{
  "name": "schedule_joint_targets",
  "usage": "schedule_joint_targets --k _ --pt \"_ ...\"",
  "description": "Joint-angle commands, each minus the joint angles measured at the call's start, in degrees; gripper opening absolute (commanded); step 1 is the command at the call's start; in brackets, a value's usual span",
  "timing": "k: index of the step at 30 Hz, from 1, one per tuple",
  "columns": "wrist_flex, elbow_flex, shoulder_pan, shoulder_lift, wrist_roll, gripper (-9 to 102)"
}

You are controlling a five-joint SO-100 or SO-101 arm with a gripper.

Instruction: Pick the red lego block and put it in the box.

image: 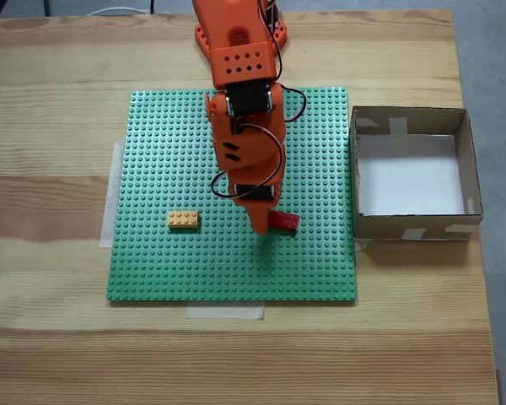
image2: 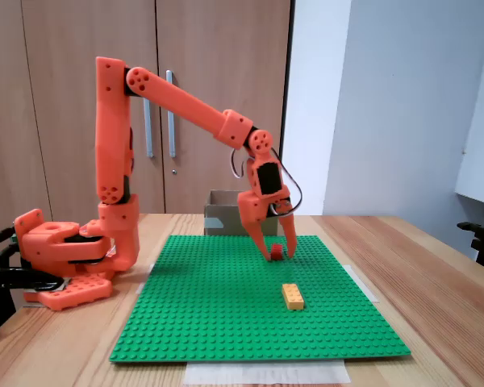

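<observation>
The orange two-finger gripper (image2: 277, 248) reaches down with its jaws spread around the small red rectangular plastic lego block (image2: 276, 253), which sits on the green studded plastic baseplate (image: 160, 261) (a yellow-orange brick (image: 183, 220) lies apart). The square brown cardboard box (image: 471, 181) stands just beside the plate.

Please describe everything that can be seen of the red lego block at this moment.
The red lego block is a small rectangular brick that looks like glossy plastic. It lies flat on the green baseplate, toward the side nearest the box, and right of the yellow-orange brick in the fixed view from above. The orange gripper stands over it with its fingers spread to either side, and one finger hides part of it from above. Whether a finger touches it cannot be told. It is not lifted.
</observation>
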Motion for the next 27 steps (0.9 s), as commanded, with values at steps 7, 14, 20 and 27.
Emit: schedule_joint_targets --k 7,14,20,27 --pt "-0.3 -1.3 -1.0 -1.0 0.2 16" --pt "1.5 -2.0 -2.5 -1.1 1.1 17" --pt "2.0 -3.8 -3.7 -1.7 2.2 17" --pt "2.5 -6.2 -4.7 -3.9 2.2 16"
